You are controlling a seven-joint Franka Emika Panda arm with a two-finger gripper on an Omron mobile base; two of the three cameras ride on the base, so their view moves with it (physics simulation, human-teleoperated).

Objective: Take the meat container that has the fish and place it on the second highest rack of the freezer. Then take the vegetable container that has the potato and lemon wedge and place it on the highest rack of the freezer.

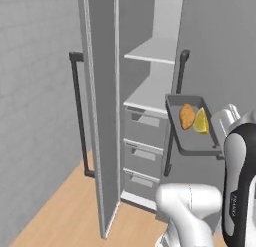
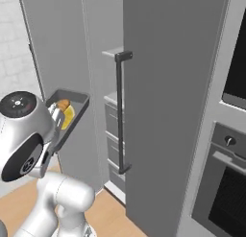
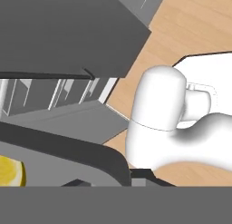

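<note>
The dark grey vegetable container hangs tilted in front of the open freezer, with the brown potato and the yellow lemon wedge inside it. My gripper is shut on the container's near right rim. In the right base view the container sits just past my hand, potato above lemon wedge. The hand view has the container's rim and a slice of the lemon wedge. The freezer's highest rack and second rack are bare. The meat container with the fish is out of view.
The freezer door stands open on the left, its dark handle facing the wall. Drawers fill the freezer's lower part. A closed grey door with a handle and an oven stand to the right.
</note>
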